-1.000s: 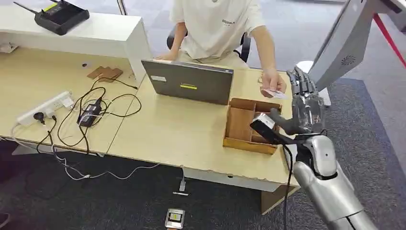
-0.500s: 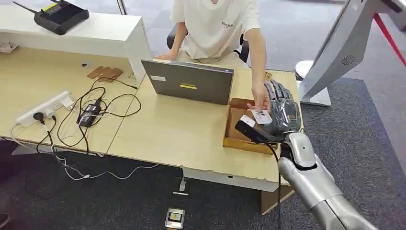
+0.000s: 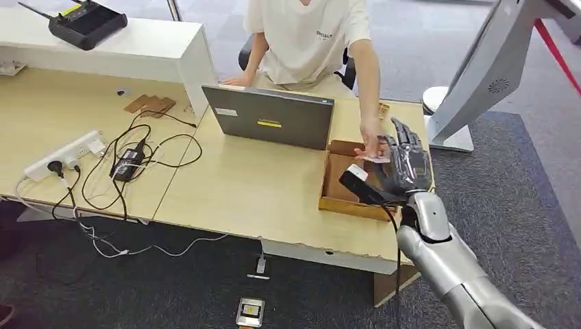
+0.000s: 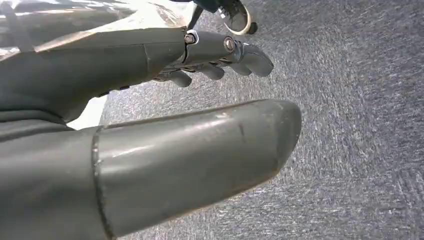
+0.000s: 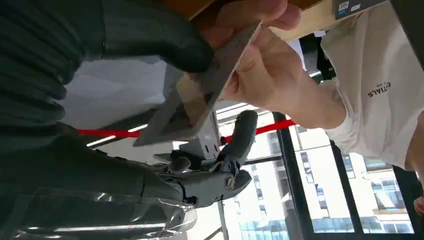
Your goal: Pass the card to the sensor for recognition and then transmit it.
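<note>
A small white card point(image 3: 375, 158) is pinched in a person's hand point(image 3: 373, 144) just above my right hand point(image 3: 404, 168), which is held with its palm facing left and down over the brown cardboard box point(image 3: 340, 179) at the desk's right end. In the right wrist view my thumb point(image 5: 150, 37) touches one face of the card point(image 5: 200, 95). My fingers point(image 5: 240, 135) are spread and apart from its other face, while the person's fingers point(image 5: 260, 65) still grip it. My left hand point(image 4: 150, 125) hangs over grey carpet and holds nothing.
A grey laptop point(image 3: 270, 120) stands open on the desk beside the box. Cables, a charger point(image 3: 127, 164) and a power strip point(image 3: 65, 152) lie at the left. A black device with an antenna point(image 3: 85, 22) sits on the white counter. A white stand point(image 3: 490, 68) rises at the right.
My right hand swung left from the desk's right edge to above the box. The person's hand followed with the card, laid it at my palm, and still holds it.
</note>
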Controlling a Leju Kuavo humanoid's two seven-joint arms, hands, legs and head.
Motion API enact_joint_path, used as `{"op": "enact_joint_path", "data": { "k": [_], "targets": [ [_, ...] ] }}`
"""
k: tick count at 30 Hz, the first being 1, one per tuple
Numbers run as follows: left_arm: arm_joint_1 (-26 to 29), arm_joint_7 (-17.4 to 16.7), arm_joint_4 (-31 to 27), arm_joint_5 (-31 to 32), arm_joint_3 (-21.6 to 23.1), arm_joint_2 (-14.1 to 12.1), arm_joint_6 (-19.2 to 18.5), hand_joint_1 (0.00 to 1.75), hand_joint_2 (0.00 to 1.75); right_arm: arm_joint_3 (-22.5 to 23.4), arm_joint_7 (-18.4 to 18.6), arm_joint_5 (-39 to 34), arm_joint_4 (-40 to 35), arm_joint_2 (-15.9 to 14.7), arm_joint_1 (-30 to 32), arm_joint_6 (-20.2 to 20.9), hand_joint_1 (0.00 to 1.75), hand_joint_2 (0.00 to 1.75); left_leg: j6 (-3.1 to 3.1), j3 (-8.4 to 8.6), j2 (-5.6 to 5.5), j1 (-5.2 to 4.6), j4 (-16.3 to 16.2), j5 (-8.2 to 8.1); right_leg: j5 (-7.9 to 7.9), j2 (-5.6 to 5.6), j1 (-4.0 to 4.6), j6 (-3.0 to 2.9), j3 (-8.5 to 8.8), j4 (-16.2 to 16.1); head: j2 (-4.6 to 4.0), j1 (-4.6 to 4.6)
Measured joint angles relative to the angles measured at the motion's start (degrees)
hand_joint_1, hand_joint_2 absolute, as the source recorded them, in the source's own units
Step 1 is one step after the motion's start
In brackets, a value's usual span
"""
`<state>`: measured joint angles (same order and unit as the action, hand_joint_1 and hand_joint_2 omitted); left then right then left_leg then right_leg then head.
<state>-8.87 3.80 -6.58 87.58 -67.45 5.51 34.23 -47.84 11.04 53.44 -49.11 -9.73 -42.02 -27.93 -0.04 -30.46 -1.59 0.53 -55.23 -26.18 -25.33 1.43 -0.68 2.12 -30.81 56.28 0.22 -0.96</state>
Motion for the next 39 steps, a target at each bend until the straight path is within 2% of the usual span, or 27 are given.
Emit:
{"op": "enact_joint_path", "data": {
  "k": [7,24,29,39],
  "targets": [
    [0.03,0.24,0.00,0.00,0.00,0.00,0.31,0.00,0.00,0.00,0.24,-0.76,0.02,0.00,-0.38,-1.31,1.75,1.75,0.00,0.00,0.01,0.00,0.00,0.00,0.00,0.01,0.00,0.00,0.00,0.00,0.00,0.00],
    [0.17,0.83,0.00,0.00,0.00,0.00,0.92,0.00,0.00,0.04,1.47,-2.34,-0.83,-0.63,-0.44,-0.70,1.75,1.75,0.00,0.01,0.02,0.00,-0.01,0.00,0.00,0.01,0.00,0.00,-0.03,-0.01,0.00,0.00],
    [0.22,0.85,0.00,-0.02,-0.02,0.00,1.01,0.00,0.00,0.68,3.13,-2.45,-3.63,-2.73,1.07,-0.13,1.75,1.75,0.00,0.01,0.01,0.00,-0.02,0.00,0.00,0.01,0.00,0.00,-0.02,-0.02,0.00,0.00],
    [0.37,-0.22,0.00,-0.37,-1.20,0.00,1.03,0.00,0.00,4.74,5.31,-4.06,-9.11,-9.61,7.84,0.24,1.75,1.75,0.02,0.00,0.02,-0.01,-0.03,-0.03,0.00,0.01,-0.02,0.01,-0.02,-0.06,0.00,0.00]
  ]
}}
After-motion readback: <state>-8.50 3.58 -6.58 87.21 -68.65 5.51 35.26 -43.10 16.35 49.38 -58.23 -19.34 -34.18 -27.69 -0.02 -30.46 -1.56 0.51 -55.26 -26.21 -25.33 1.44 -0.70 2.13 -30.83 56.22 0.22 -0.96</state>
